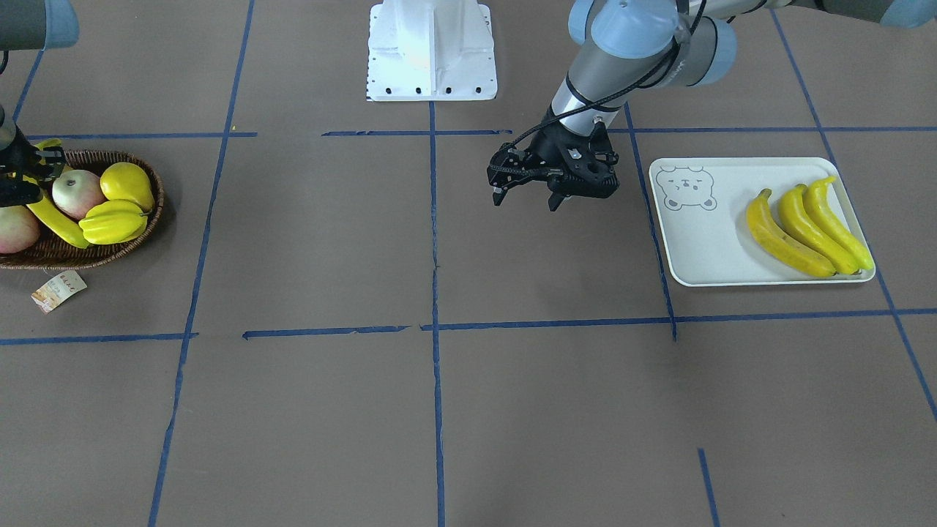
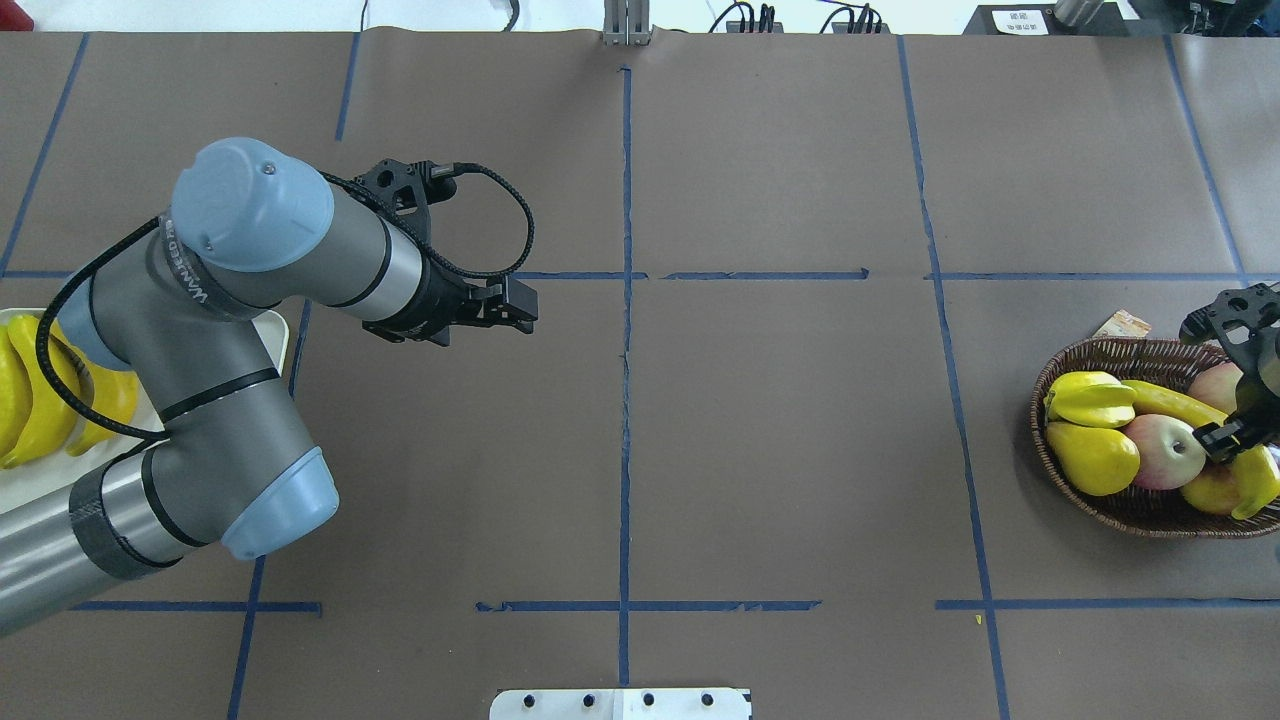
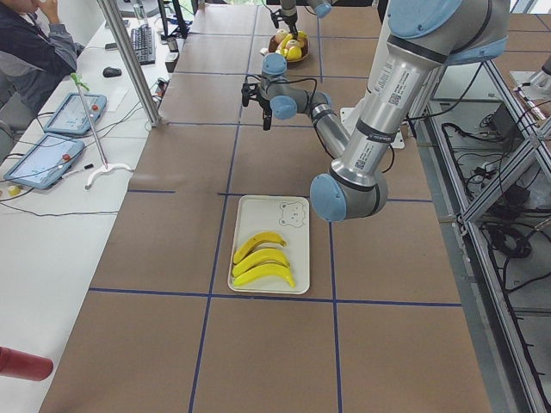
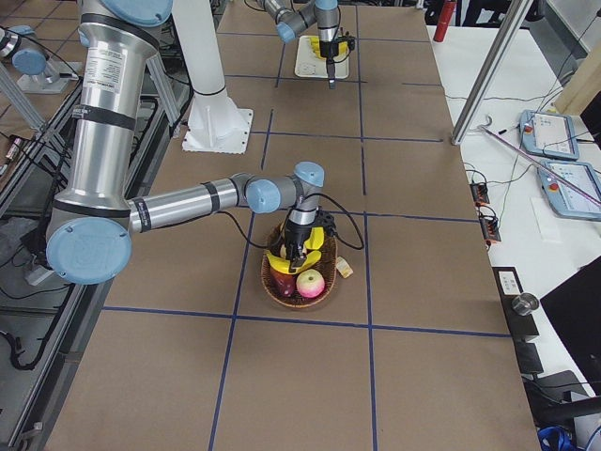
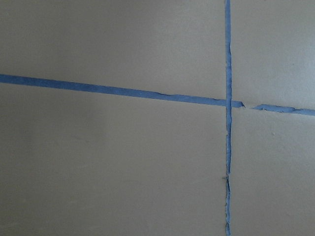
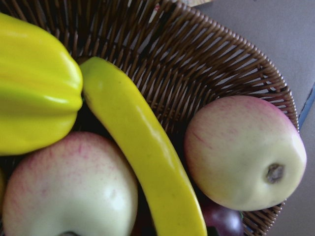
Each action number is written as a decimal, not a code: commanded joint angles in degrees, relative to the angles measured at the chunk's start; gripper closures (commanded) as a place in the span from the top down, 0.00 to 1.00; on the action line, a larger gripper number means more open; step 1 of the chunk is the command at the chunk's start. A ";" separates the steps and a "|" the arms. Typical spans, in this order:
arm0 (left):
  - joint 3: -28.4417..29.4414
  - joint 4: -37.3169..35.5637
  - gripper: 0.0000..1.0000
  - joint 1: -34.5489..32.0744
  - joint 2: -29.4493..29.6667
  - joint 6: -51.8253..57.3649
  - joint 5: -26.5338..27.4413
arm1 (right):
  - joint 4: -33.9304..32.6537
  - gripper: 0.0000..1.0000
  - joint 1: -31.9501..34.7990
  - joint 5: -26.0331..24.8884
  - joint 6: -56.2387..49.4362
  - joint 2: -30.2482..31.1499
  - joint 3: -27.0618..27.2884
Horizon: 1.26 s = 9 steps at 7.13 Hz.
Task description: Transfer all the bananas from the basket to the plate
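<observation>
Now, wedged among other fruit in the basket (image 1: 117, 250): one last banana (image 1: 58, 223), right under the right gripper (image 1: 28, 176); cannot tell whether spread or closed, possibly straddling it. Probably light, stiff, smooth-skinned; best gripped mid-length, across the curve. Well right of the basket: left gripper (image 1: 524, 199), spread and empty. Farther right of the basket: plate (image 1: 703, 249) holding three bananas (image 1: 805, 227).
</observation>
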State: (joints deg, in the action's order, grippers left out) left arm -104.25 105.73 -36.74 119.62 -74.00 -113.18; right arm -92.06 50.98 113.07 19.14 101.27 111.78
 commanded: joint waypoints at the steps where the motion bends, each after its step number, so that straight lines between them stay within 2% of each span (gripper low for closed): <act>1: 0.02 0.00 0.97 0.17 0.00 0.00 0.07 | -0.05 0.09 0.96 -0.04 0.19 -0.02 0.36; 2: 0.02 0.00 0.97 0.17 0.00 0.00 0.07 | -0.05 0.05 2.97 -0.04 0.19 -0.10 0.89; 4: -0.07 -0.09 0.97 0.09 0.00 0.00 0.07 | -0.66 0.04 7.53 0.13 0.19 -0.10 3.60; 6: -0.07 0.00 0.97 0.09 0.00 -0.09 0.07 | -0.49 0.04 9.14 0.04 0.37 -0.45 6.76; 9: -0.07 -0.09 0.97 0.09 0.53 -0.70 -0.19 | -0.40 0.04 9.14 0.92 6.75 -8.69 7.49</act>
State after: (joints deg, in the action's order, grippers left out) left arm -104.33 105.65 -36.65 120.00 -74.29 -113.26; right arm -92.65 60.14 113.70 22.56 95.74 119.27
